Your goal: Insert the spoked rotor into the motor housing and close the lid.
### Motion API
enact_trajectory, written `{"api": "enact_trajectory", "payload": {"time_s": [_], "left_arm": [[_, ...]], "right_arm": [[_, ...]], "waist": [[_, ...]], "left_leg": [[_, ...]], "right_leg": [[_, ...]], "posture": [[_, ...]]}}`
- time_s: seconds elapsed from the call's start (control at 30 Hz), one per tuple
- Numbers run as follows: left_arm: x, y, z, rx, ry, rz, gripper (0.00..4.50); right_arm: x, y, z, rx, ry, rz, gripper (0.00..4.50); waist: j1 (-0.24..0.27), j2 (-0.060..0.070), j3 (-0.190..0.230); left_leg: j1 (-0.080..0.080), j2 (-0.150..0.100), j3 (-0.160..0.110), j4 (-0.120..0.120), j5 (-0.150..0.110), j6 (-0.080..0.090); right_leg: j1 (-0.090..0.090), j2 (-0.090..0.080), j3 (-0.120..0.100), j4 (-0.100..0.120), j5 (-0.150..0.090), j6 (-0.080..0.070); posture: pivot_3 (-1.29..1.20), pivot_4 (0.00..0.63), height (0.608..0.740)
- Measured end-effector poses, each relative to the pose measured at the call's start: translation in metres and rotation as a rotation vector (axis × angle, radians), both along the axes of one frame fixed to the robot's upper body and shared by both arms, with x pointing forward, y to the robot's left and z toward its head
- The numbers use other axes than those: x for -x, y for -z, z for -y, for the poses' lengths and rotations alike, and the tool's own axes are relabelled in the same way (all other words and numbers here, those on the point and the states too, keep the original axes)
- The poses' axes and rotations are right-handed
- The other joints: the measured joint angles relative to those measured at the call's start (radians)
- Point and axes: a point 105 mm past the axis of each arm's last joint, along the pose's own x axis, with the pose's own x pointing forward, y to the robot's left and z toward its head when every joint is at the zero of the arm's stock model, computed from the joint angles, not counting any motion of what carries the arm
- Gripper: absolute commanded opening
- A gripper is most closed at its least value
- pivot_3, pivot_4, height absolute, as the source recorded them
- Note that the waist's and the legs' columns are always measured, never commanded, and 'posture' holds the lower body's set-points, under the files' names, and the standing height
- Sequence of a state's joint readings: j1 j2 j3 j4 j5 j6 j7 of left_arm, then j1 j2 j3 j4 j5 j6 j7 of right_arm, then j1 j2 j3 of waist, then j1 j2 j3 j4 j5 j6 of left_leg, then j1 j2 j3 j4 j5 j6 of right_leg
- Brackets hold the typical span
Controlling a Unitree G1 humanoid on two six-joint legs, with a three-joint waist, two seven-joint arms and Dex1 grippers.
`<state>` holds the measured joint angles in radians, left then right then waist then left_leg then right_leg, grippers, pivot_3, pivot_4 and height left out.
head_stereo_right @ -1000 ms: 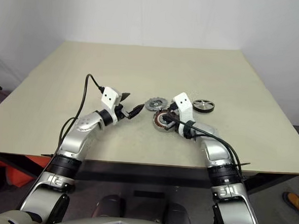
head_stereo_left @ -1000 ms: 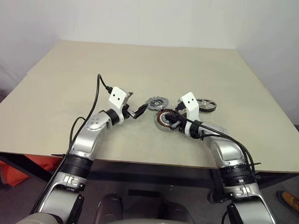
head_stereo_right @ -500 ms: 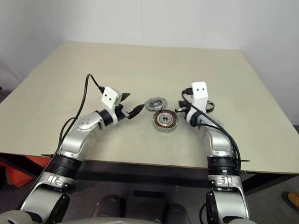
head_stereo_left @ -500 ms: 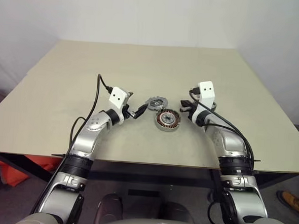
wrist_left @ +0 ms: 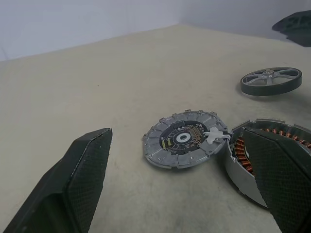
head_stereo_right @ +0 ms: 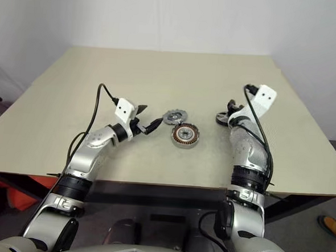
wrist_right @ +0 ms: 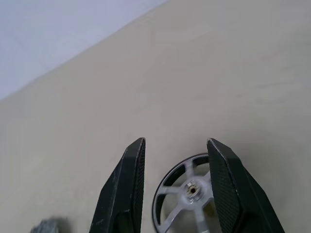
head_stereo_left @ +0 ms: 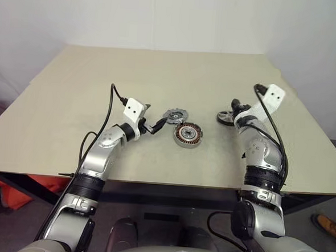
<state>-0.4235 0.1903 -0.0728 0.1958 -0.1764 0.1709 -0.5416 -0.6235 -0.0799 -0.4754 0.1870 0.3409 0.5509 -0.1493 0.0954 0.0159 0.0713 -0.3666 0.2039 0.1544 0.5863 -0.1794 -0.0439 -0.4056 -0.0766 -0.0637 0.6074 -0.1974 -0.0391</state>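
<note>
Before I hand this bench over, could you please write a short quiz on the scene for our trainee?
1. True or false: the toothed disc lies inside the copper-wound housing.
2. Which part is the right gripper poised over? A. toothed disc B. spoked wheel C. copper-wound housing
3. Fill in: the left gripper has its jaws ____.

Key
1. False: the disc lies on the table beside the housing.
2. B
3. open
</note>
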Motion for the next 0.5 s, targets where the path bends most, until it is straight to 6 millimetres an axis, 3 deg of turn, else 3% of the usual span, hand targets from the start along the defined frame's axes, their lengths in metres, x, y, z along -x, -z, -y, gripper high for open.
{"api": "enact_trajectory", "payload": {"time_s": [0.17, 0.5], "left_arm": [[0.001, 0.0, 0.001, -0.001, 0.009, -0.001, 4.5], [0.001, 0.001, 0.003, -0.003, 0.021, -0.003, 4.5]], "right_arm": [[0.009, 0.008, 0.013, -0.102, 0.13, -0.048, 2.22], [0.015, 0.017, 0.009, -0.229, 0.139, -0.124, 2.22]], "waist": [[0.0, 0.0, 0.0], [0.0, 0.0, 0.0]], "left_leg": [[0.0, -0.001, 0.0, -0.006, 0.002, -0.003], [0.001, -0.001, 0.001, -0.006, 0.003, -0.004]], "right_leg": [[-0.002, 0.0, 0.001, 0.0, 0.0, 0.0], [-0.002, 0.001, 0.001, 0.0, 0.0, 0.0]], "posture": [[0.0, 0.0, 0.74], [0.0, 0.0, 0.74]]}}
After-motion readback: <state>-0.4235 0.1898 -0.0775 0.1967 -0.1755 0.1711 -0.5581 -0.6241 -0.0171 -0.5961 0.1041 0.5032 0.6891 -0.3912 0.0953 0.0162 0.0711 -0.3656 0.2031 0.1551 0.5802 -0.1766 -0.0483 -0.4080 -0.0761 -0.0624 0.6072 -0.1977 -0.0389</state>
